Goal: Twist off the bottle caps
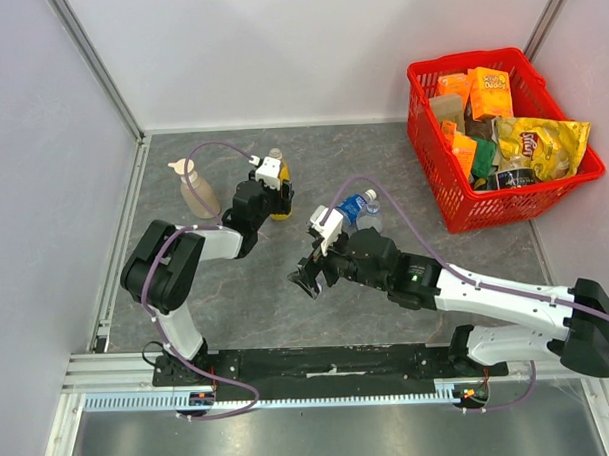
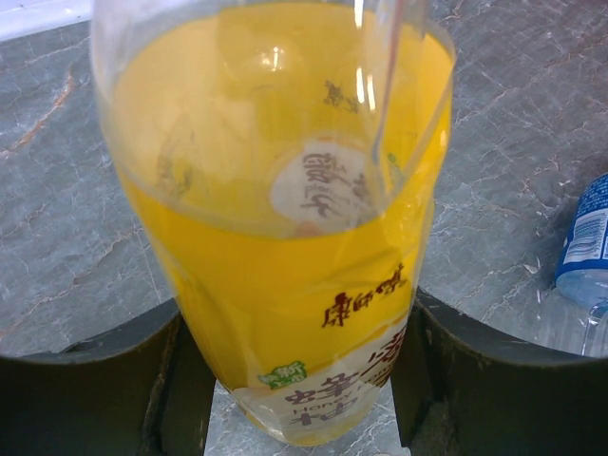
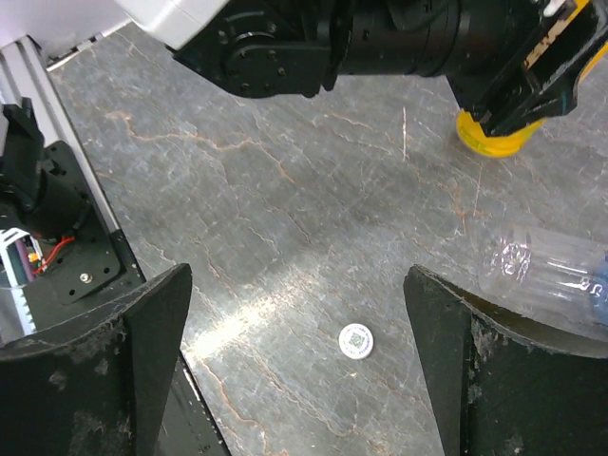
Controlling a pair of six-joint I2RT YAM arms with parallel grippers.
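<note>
Glowing yellow-orange juice bottle [image 2: 285,285]; upright in left pincer [image 2: 296,385]

- juice bottle [image 2: 304,237]: yellow-orange, dark red lettering
- table [image 3: 285,209]: grey stone pattern, rusty veins
- cap [image 3: 355,339]: white
- lying bottle [image 1: 356,208]: clear, blue label
- basket [image 1: 426,134]: red

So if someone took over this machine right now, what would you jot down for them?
Left gripper: shut on the juice bottle, which is upright.
Right gripper: open, over a loose white cap on the table.
Clear blue-label bottle lies on its side near the right gripper.
Done: one cap off.
Left: the blue-label bottle; its cap is too small to judge.
</note>
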